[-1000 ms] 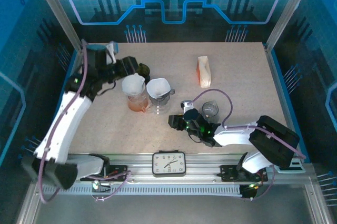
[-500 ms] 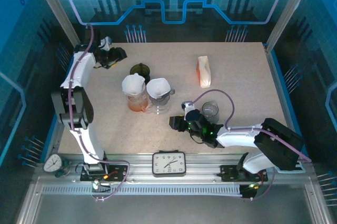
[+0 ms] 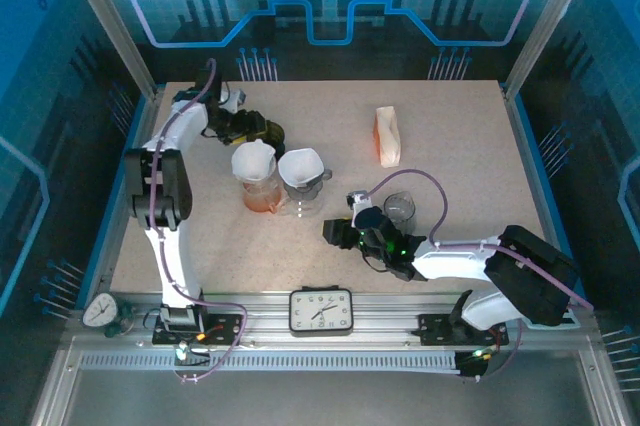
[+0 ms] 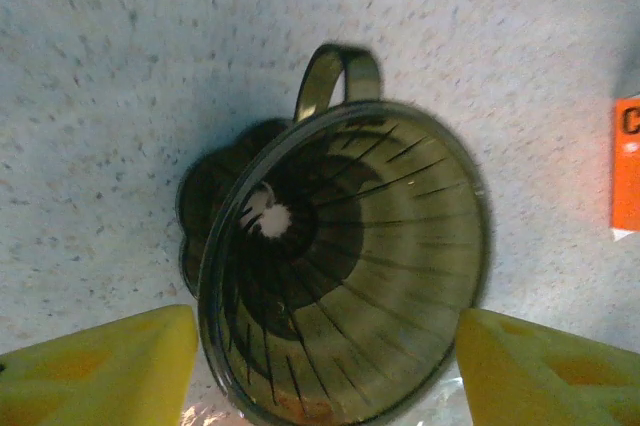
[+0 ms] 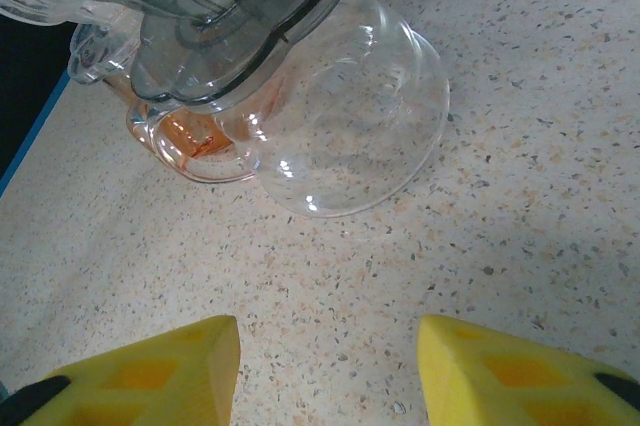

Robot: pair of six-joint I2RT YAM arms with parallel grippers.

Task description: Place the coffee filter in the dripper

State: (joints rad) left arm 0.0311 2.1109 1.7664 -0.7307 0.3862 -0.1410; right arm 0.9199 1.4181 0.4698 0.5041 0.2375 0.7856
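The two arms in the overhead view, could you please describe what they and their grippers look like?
The left arm and right arm have white shells with black joints, and a thin purple cable loops along each. The left gripper and right gripper are black, with chunky wedge-shaped yellow fingers. Small green lights glow at the right wrist.

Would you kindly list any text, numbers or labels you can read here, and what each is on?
Clock: dial numerals too small to read.
Orange packet: print blurred, unreadable.
Gauge: markings too small to read.
No text reads clearly.
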